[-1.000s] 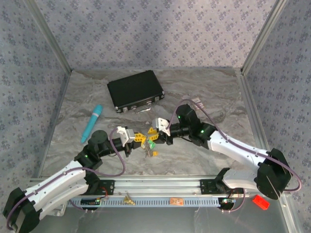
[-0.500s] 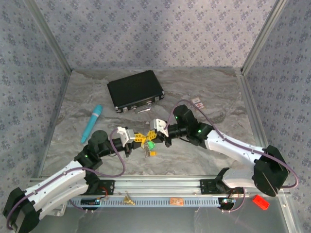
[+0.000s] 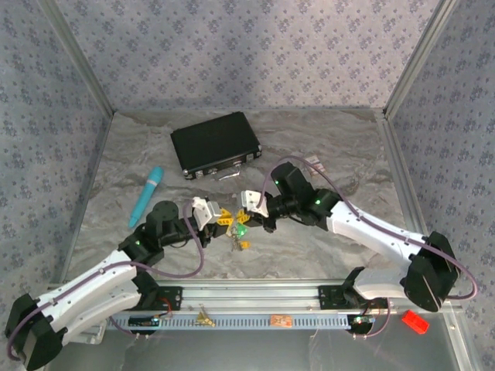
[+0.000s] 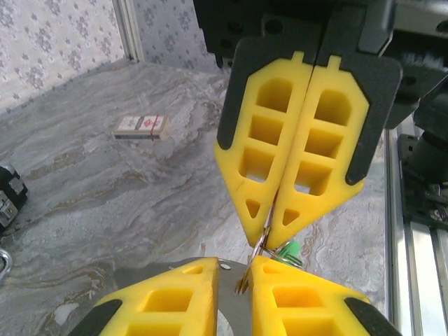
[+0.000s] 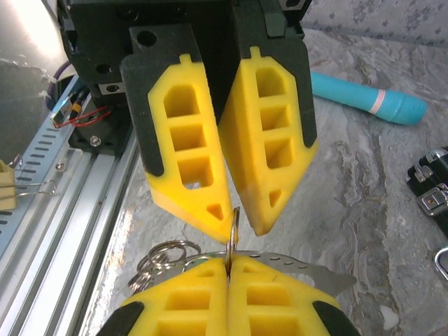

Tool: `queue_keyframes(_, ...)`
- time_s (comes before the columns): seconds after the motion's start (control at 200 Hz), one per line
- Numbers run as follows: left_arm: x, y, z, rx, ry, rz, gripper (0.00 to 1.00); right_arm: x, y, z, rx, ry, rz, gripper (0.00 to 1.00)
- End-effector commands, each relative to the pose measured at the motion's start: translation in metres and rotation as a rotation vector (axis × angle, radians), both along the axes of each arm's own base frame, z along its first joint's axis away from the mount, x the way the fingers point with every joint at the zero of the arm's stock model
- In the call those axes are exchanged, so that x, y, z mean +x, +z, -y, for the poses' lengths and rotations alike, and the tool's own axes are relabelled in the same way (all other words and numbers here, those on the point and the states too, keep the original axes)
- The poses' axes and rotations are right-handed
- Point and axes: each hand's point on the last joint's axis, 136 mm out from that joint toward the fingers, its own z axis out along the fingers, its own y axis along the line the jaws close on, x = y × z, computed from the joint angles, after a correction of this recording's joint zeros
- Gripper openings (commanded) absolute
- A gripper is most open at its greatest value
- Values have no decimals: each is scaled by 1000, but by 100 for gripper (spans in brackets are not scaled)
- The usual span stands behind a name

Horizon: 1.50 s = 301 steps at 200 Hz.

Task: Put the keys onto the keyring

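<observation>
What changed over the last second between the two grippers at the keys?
The right gripper shut on the keyring, and its elbow swung left. The left gripper nudged forward; its jaws now stand slightly apart around the ring. The keys hang beneath as before. The black case and teal stick have not moved.

— Where is everything lying?
— The flat black hard case (image 3: 215,144) is sitting at the back, with the teal cylindrical stick (image 3: 147,195) lying to its left and the small white-and-pink card (image 3: 315,162) to its right.
— And the green- and yellow-headed metal keys (image 3: 240,230)?
— They're bunching in front of the case, between the left gripper (image 3: 223,218) and the right gripper (image 3: 241,214), whose fingertips are pinching the silvery metal keyring (image 5: 233,222).
</observation>
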Motion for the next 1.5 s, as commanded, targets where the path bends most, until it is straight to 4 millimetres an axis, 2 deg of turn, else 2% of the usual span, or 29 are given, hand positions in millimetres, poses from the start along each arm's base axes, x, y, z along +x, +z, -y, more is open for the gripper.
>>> queue_keyframes(0.0,-2,3,3,31,-26,10,17,-5,0,1,-79,34,14,0)
queue_keyframes(0.075,-4,2,5,38,-46,8,14,-7,0,0,-107,50,14,0)
queue_keyframes(0.165,-6,2,7,47,-65,8,0,-9,6,-3,-110,58,16,0)
queue_keyframes(0.245,-8,3,8,39,-76,14,0,-8,8,-2,-97,45,-3,0)
queue_keyframes(0.29,-8,6,8,23,-75,22,0,-4,6,-1,-87,22,-23,17)
queue_keyframes(0.315,-8,7,8,13,-73,27,0,-3,5,0,-78,12,-30,22)
queue_keyframes(0.42,-7,9,7,-19,-63,39,0,-2,-6,1,-67,-14,-50,31)
queue_keyframes(0.525,-7,9,6,-21,-57,42,0,1,-14,4,-77,-43,-58,32)
queue_keyframes(0.655,-7,8,5,-19,-48,35,0,12,-15,11,-58,-131,24,34)
queue_keyframes(1.024,-10,10,5,-44,-61,57,0,5,-10,3,-12,-87,-4,31)
queue_keyframes(1.299,-13,12,6,-49,-77,65,0,6,-8,0,-8,-80,-18,22)
queue_keyframes(1.499,-15,11,7,-47,-86,63,0,14,-3,5,12,-127,0,33)
